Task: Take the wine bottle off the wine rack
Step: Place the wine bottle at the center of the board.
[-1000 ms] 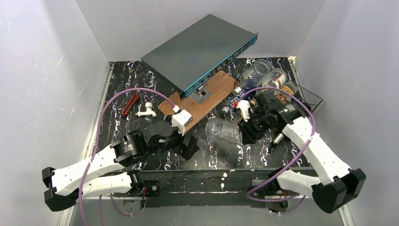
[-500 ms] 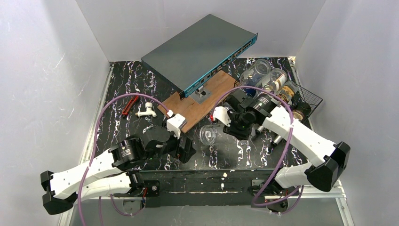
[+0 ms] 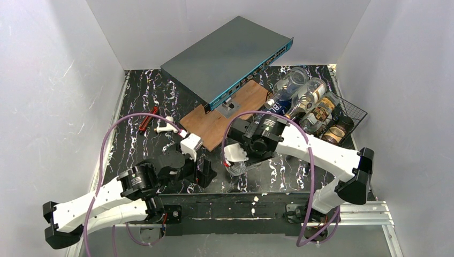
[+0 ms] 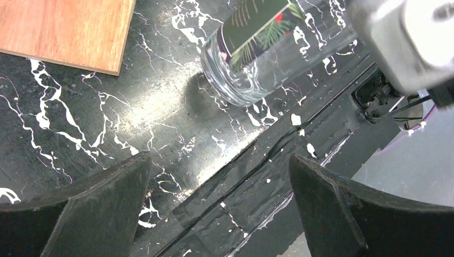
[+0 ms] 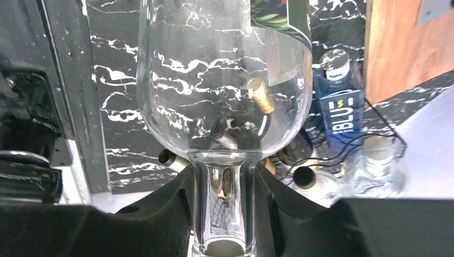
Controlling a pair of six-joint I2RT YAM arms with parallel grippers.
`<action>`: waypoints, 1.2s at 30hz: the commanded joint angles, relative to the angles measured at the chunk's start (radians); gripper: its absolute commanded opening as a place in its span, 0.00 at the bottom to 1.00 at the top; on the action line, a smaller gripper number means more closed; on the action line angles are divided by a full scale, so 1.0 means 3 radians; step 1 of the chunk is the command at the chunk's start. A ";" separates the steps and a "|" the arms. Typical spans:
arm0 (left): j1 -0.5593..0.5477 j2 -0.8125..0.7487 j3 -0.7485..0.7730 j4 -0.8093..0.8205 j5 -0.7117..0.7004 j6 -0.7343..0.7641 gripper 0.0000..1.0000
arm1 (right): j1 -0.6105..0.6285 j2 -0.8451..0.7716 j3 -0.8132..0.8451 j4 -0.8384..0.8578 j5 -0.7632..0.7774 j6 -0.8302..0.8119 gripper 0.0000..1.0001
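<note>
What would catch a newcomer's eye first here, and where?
The clear wine bottle, clamped by its neck in the right gripper at the table's front middle. Then the big grey network switch tilted on a wooden board at the back, and the wire wine rack of bottles, right rear.

Left gripper (image 4: 219, 171) wide open, both black fingers (image 4: 101, 209) low in frame, nothing btwn them. Underneath: black table (image 4: 107, 118) w/ white veining. Top left, a corner of the wooden board (image 4: 64, 27). Top centre, the wine bottle (image 4: 251, 59): clear glass, tilted, base towards us, dark label (image 4: 257, 19) w/ green fronds and a red spot. Can't tell if the base touches the table. Its upper end runs behind a pale grey block (image 4: 407, 37), top rt. A purple cable (image 4: 415, 126) sits just below that block.
</note>
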 commanded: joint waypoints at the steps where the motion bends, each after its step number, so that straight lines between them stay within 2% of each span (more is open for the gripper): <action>1: -0.0010 -0.0095 -0.0075 -0.0008 -0.0160 -0.0056 0.99 | 0.0246 0.0034 0.0384 -0.0118 0.0466 -0.0464 0.01; 12: -0.0010 -0.0378 -0.0258 -0.0090 -0.0295 -0.0199 0.99 | 0.0867 0.0333 0.0245 -0.0193 0.1387 -0.0438 0.01; 18: -0.0010 -0.0494 -0.0287 -0.0132 -0.0348 -0.0246 0.99 | 0.1047 0.0429 0.0112 -0.0194 0.1534 -0.0456 0.07; 28: -0.0010 -0.0545 -0.0259 -0.0214 -0.0377 -0.0263 0.99 | 0.1107 0.0648 0.0003 -0.0194 0.1566 -0.0473 0.27; 31: -0.0012 -0.0567 -0.0265 -0.0228 -0.0387 -0.0268 0.99 | 0.1113 0.0707 0.0003 -0.0191 0.1592 -0.0485 0.38; 36: -0.0011 -0.0615 -0.0269 -0.0244 -0.0392 -0.0268 0.99 | 0.1118 0.0765 0.0084 -0.0192 0.1606 -0.0527 0.62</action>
